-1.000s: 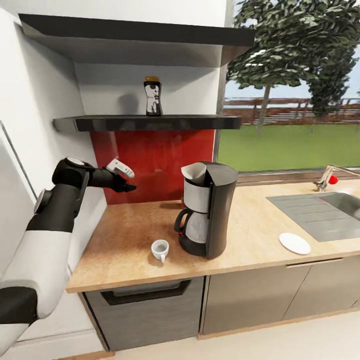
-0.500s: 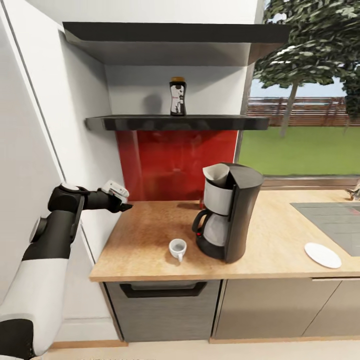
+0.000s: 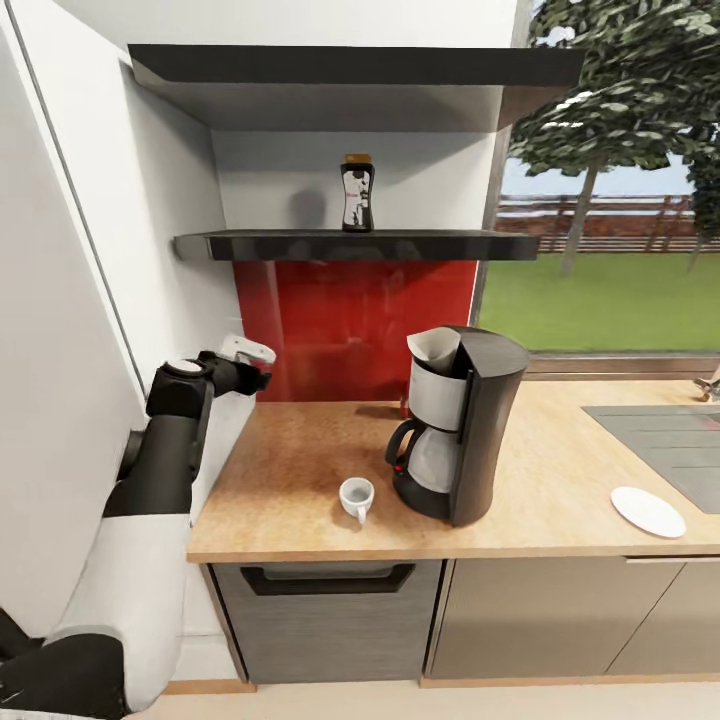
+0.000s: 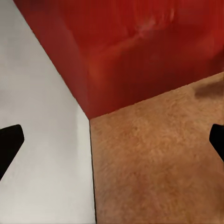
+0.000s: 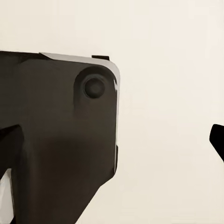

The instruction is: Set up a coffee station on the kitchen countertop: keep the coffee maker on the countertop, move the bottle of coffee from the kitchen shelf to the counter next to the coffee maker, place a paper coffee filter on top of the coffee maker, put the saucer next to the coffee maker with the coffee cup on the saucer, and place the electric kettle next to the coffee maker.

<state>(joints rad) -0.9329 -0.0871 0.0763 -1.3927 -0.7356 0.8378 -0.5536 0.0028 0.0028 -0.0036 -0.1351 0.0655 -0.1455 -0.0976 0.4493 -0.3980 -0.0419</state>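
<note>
Head view puts my left gripper [image 3: 258, 378] raised at the far left end of the countertop [image 3: 300, 480], close to the white side wall [image 3: 60, 330] and just in front of the red backsplash [image 3: 350, 320]. From my left wrist view my fingertips [image 4: 10, 142] sit at opposite edges of the picture, spread wide with nothing between them, over the corner where wall, backsplash and counter meet. The bottle of coffee [image 3: 356, 194] stands upright on the dark kitchen shelf [image 3: 400, 244], well above my hand and apart from it. Below, the coffee maker [image 3: 462, 424] stands on the counter with a paper coffee filter [image 3: 432, 347] in its top. The coffee cup [image 3: 356, 497] sits just to its left near the counter's front edge. The saucer [image 3: 648, 510] lies bare, well off to the right by the sink [image 3: 660, 435]. My right wrist view shows my right gripper [image 5: 112, 144] spread open too, facing a dark rounded panel [image 5: 60, 135] against a pale surface.
</note>
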